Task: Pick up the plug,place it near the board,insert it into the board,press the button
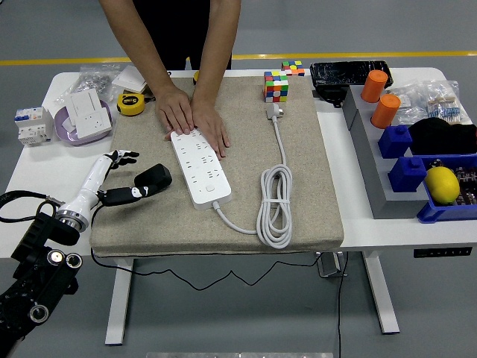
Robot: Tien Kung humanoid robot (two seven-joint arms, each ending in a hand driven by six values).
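Observation:
A black plug [153, 177] lies on the left part of the beige mat [313, 186], and its black cable runs off the mat's left edge. My left hand [121, 156] is just up and left of the plug, fingers spread, holding nothing. The white power strip [200, 165] lies at a slant in the middle of the mat, its button [211, 189] near the close end. A person's two hands [195, 115] press flat on the strip's far end. My right arm is out of sight.
The strip's white cable [274, 200] lies coiled on the mat, ending in a white plug [274, 112] beside a colour cube [276, 86]. A tape measure [131, 104] and white sockets [88, 113] sit far left. Grey racks with orange and blue parts [395, 140] fill the right.

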